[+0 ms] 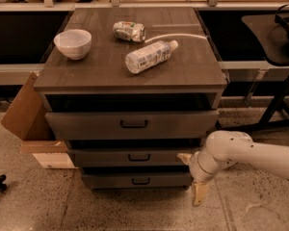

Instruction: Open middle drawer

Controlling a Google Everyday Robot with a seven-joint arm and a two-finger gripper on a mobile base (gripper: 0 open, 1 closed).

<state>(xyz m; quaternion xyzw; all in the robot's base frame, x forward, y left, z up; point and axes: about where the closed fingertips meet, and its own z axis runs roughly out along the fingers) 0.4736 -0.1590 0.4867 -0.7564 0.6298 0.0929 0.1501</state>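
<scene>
The middle drawer (101, 158) is a shallow dark wood-grain front with a small black bar handle (138, 157). It sits between the taller top drawer (86, 125) and the lowest drawer (106, 181) of the cabinet. Its front stands a little forward of the cabinet body. My gripper (199, 193) hangs at the end of the white arm (250, 153). It is low at the cabinet's right front corner, right of the middle drawer's front and well right of the handle. It holds nothing that I can see.
On the cabinet top (192, 71) stand a white bowl (72, 43), a crushed can (129, 31) and a lying plastic bottle (148, 57). A cardboard box (26, 117) stands at the cabinet's left. A black stand (279, 95) is at the right. The floor is speckled.
</scene>
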